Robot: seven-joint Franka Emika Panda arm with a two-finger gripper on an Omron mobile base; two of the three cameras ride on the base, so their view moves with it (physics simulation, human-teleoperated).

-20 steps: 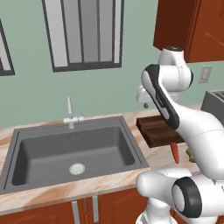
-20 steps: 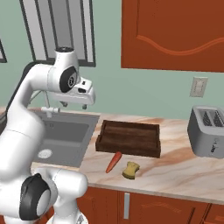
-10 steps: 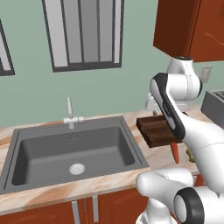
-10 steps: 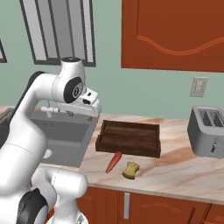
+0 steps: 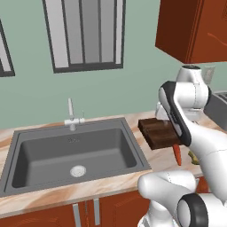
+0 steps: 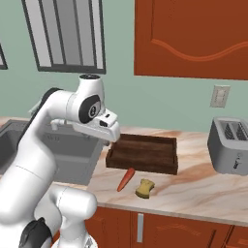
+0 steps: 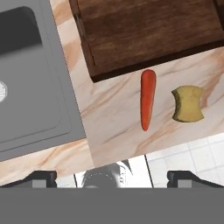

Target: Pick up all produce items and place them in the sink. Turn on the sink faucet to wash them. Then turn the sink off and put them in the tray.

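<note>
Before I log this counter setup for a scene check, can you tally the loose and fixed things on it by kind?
Produce: 1, the red-orange vegetable
Sponges: 1, the yellow sponge
Trays: 1, the brown tray
Appliances: 1, the grey toaster
Sinks: 1, the sink
Faucets: 1, the faucet
Total: 6

Kitchen counter surroundings beyond the wash job

A small yellow sponge-like lump with a notched edge (image 6: 145, 188) lies on the marbled beige countertop (image 6: 203, 186); a boxy grey two-slot toaster (image 6: 229, 145) stands far along the counter near the wall, under a pale wall switch plate (image 6: 220, 96); red-brown wooden upper cabinets (image 6: 193, 38) hang on the pale green wall, a dark-framed window with grey vertical slats (image 5: 85, 33) sits above, and matching red-brown lower cabinet doors (image 6: 145, 227) run below the counter
</note>
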